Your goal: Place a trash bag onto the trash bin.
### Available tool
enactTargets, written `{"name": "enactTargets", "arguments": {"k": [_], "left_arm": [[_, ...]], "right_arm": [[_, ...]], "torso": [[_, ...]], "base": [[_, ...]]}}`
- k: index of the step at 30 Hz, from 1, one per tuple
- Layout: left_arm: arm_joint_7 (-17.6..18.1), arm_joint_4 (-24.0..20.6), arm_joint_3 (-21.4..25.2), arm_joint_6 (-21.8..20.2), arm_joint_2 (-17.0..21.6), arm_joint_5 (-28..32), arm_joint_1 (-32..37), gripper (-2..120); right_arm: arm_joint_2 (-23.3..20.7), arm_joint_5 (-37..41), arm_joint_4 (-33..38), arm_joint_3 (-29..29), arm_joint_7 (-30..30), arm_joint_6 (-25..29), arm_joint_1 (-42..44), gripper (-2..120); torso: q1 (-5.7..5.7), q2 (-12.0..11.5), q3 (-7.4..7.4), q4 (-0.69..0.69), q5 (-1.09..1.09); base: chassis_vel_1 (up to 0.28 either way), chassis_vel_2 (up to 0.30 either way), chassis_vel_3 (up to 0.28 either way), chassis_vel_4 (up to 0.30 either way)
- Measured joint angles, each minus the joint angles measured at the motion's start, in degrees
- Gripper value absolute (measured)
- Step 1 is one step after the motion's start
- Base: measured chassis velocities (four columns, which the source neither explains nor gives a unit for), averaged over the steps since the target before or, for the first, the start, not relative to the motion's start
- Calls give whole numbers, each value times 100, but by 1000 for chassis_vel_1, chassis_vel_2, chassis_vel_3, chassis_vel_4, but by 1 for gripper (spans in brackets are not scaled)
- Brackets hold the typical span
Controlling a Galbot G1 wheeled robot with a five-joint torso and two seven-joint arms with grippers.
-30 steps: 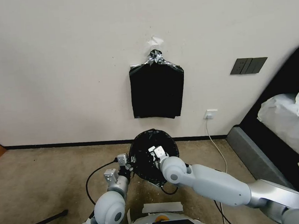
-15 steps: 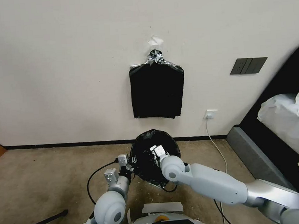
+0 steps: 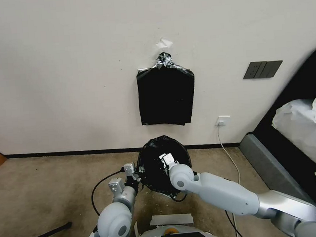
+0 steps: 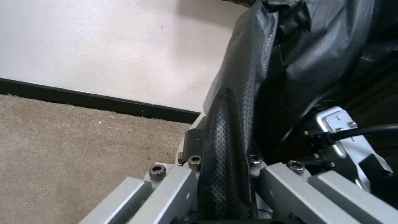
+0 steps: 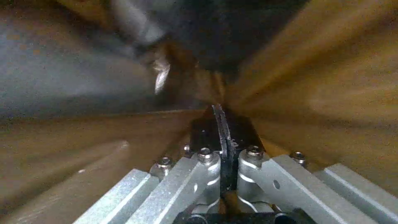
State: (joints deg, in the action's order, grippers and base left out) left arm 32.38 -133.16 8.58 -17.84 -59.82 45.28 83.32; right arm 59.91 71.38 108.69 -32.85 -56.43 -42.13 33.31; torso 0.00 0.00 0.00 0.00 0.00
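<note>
The room has a brown carpet floor (image 3: 43,186) and a plain pale wall (image 3: 70,67).

Nearest, low in the middle of the head view, both arms reach forward to the trash bin. The bin sits on the floor by the wall, just below the middle of the frame, and the trash bag (image 3: 157,158) covers it so well that only a bit of its white plastic shows, at the near lower edge. The left gripper (image 3: 136,175) is at the left edge of the bag. In the left wrist view its jaws are clamped on a fold of the bag (image 4: 232,124). The right gripper (image 3: 167,160) is down inside the bag's mouth. In the right wrist view its jaws are pressed together on a thin black edge of the bag (image 5: 222,149).

In the last second the right arm has pushed a little deeper and farther toward the wall, and the bag's top looks rounder and wider. The left arm has hardly moved. I think the bag is being spread open over the rim, so the job looks close to done.

The bag is thin, shiny, black and crinkly, with tiny bumps on it.

Farther back, a flat bundle of black bags (image 3: 166,97) hangs on the wall. At the right edge is a bed (image 3: 300,122).
</note>
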Motion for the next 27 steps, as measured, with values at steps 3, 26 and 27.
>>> {"name": "enactTargets", "arguments": {"k": [3,26,27], "left_arm": [[0,-5,-7,-1,11,6,2,0],[6,-78,-17,-39,33,145,54,0],[6,-78,-17,-39,33,145,54,0]], "right_arm": [[-8,-10,-22,5,2,0,8,0],[25,-78,-183,110,24,-1,125,0],[25,-78,-183,110,24,-1,125,0]], "torso": [[0,0,0,0,0],[0,0,0,0,0],[0,0,0,0,0]], "base": [[0,0,0,0],[0,0,0,0],[0,0,0,0]]}}
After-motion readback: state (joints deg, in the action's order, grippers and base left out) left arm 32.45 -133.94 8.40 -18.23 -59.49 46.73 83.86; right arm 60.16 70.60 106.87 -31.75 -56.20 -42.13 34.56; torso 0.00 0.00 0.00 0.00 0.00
